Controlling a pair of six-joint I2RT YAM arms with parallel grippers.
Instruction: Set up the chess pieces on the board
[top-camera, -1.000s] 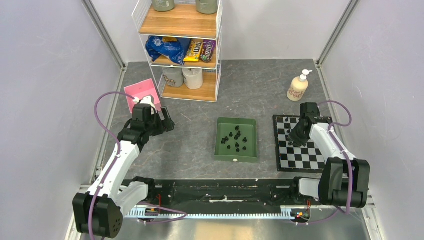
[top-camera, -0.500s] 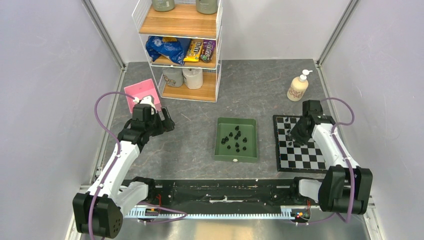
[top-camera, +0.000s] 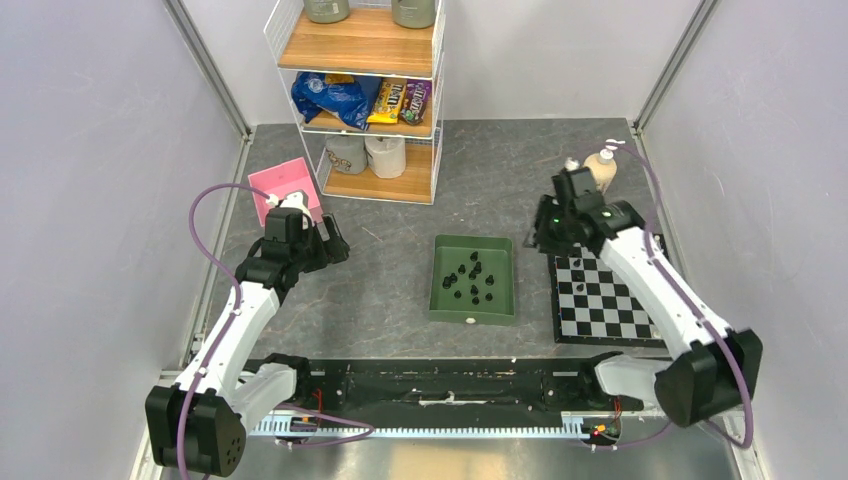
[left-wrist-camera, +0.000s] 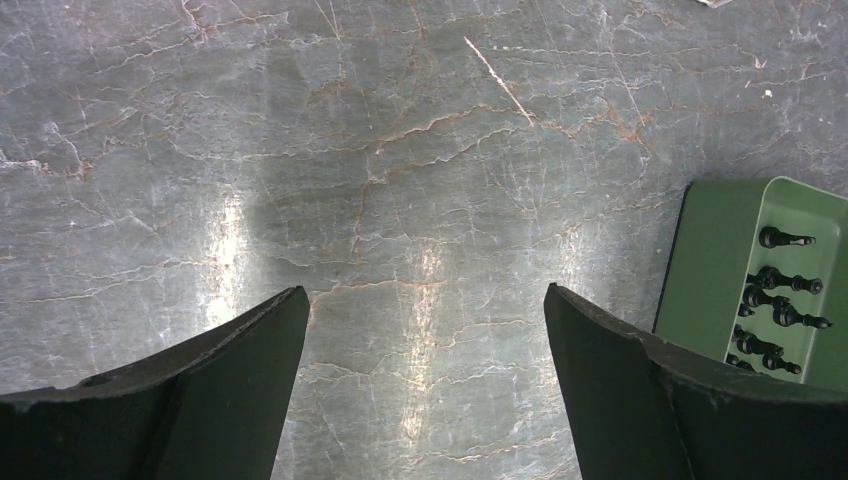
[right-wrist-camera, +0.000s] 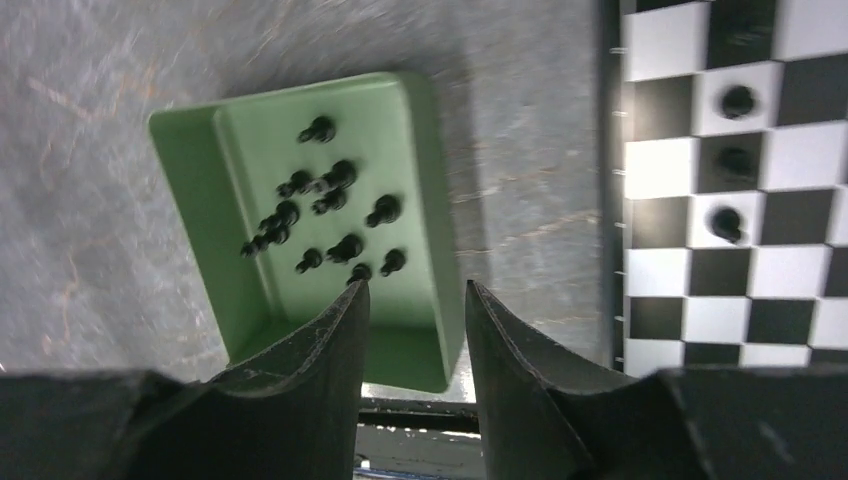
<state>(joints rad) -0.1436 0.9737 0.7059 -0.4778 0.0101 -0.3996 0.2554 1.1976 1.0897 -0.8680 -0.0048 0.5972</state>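
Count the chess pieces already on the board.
3 black chess pieces, on neighbouring squares in one line near the board's edge facing the green tray. The right wrist view crops the board; more may be hidden.

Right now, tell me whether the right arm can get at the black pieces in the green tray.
Probably yes: the right gripper hangs open and empty beside the green tray, and nothing covers the pieces.

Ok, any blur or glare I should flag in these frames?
Right wrist: motion-smeared, the table streaked, the green tray and chessboard soft. Left wrist: sharp, with pale glare patches on the table. Top external: crisp except for the motion-blurred right gripper, and evenly lit.
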